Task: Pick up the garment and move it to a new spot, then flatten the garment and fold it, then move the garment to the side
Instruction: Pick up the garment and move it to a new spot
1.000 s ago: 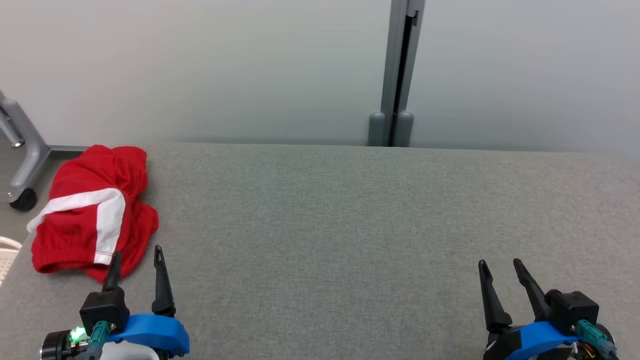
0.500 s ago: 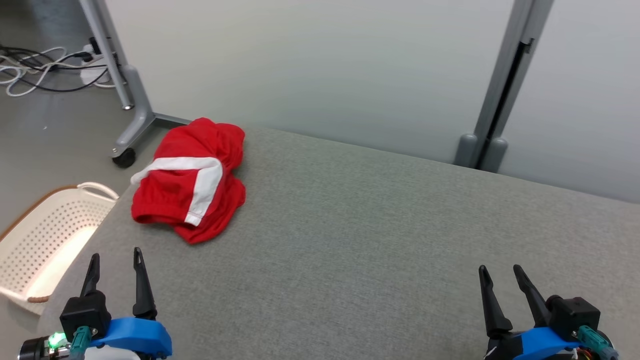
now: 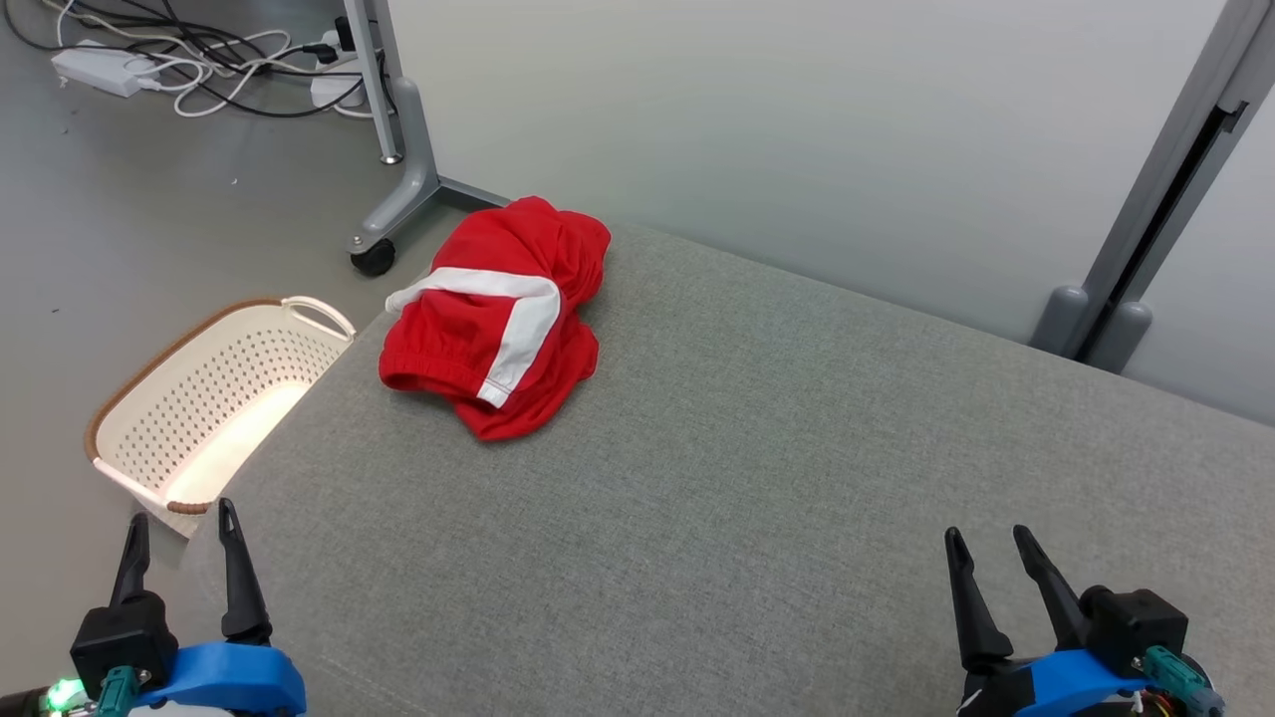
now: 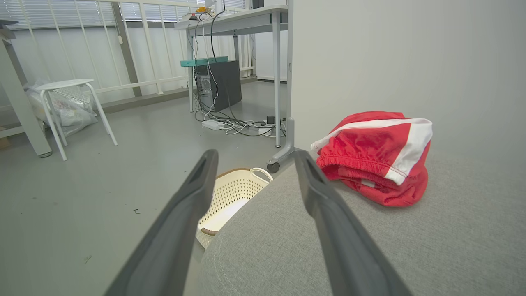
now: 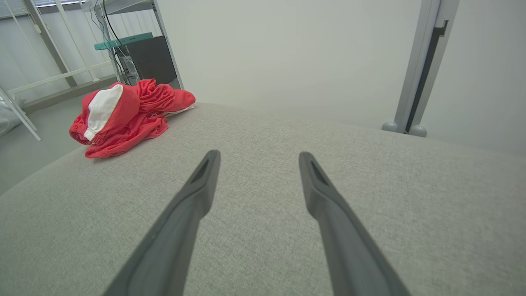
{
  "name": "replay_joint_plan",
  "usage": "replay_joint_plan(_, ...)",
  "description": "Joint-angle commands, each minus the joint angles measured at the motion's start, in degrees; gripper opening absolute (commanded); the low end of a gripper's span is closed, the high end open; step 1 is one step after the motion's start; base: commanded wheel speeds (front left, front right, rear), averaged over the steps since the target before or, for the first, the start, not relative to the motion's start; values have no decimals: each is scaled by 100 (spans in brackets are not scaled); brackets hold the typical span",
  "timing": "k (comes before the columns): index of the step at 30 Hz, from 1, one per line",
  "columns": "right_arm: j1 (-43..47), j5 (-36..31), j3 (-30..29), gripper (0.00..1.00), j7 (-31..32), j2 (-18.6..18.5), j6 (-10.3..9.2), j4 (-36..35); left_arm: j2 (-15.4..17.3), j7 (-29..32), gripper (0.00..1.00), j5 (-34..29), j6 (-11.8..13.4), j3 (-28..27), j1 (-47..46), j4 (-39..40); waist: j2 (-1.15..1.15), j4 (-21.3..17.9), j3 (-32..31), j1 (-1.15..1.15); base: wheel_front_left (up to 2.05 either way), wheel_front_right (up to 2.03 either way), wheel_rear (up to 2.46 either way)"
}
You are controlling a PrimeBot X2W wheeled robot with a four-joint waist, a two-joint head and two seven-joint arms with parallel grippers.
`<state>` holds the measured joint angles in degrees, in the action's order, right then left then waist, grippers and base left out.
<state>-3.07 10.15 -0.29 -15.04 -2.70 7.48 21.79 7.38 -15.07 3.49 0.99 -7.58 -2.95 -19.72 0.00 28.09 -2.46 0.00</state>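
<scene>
Two grippers are seen, both spread and empty: the left gripper [image 3: 182,511] at the near left corner of the table [image 3: 747,478], the right gripper [image 3: 987,532] over its near right. One red garment [image 3: 498,319] is bunched at the table's far left corner. One basket [image 3: 189,398] is set beside the table's left edge. Bare table is seen between the grippers and the garment.

Red garment [image 4: 372,158] near wide-apart left tool [image 4: 255,154]
</scene>
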Motion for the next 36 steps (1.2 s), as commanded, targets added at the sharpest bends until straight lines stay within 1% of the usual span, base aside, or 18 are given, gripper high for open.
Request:
replay_joint_plan(1,-77,-31,22,100,-22,-33,3,-4,13,-16,100,27,28,-45,27,66,0,50,73,0,0,0,0)
replay_joint_plan(7,-125,-60,60,100,-22,-34,3,18,-35,-16,100,36,56,-83,81,136,0,56,121,0,0,0,0)
replay_joint_plan(11,-17,-86,-29,100,-22,-34,3,-31,-81,-16,100,36,15,-22,-11,82,0,10,96,0,0,0,0)
replay_joint_plan(13,-17,-113,-23,100,-22,-34,3,-71,-95,-16,100,68,-7,-24,-113,80,0,-94,132,0,0,0,0)
replay_joint_plan(14,-36,-144,-37,100,-23,-37,3,-104,-29,-15,100,104,-60,-63,-218,23,0,-151,167,0,0,0,0)
replay_joint_plan(16,-108,-216,-31,100,-23,-32,3,-176,42,-16,100,169,-146,-133,-415,-62,0,-291,256,0,0,0,0)
replay_joint_plan(19,-198,-352,-65,100,-22,-37,3,-276,127,-16,100,257,-204,-222,-846,-161,0,-533,445,0,0,0,0)
replay_joint_plan(26,-530,-776,-152,100,-22,-32,3,-609,496,-15,100,431,-363,-513,-2097,-407,0,-1247,1108,0,0,0,0)
replay_joint_plan(29,-684,-970,-196,100,-22,-34,3,-814,708,-14,100,461,-414,-641,-2608,-587,0,-1551,1446,0,0,0,0)
replay_joint_plan(32,-807,-1102,-267,100,-22,-33,3,-1021,878,-15,100,507,-470,-727,-3132,-845,0,-1805,1744,0,0,0,0)
replay_joint_plan(34,-871,-1169,-289,100,-23,-33,3,-1138,1009,-11,100,502,-536,-698,-3364,-1252,0,-1950,1912,0,0,0,0)
replay_joint_plan(35,-871,-1169,-289,100,-23,-33,3,-1138,1009,-11,100,502,-536,-698,-3364,-1252,0,-1950,1912,0,0,0,0)
replay_joint_plan(36,-891,-1189,-300,100,-22,-32,3,-1194,1064,-10,100,498,-555,-677,-3511,-1422,0,-2006,1985,0,0,0,0)
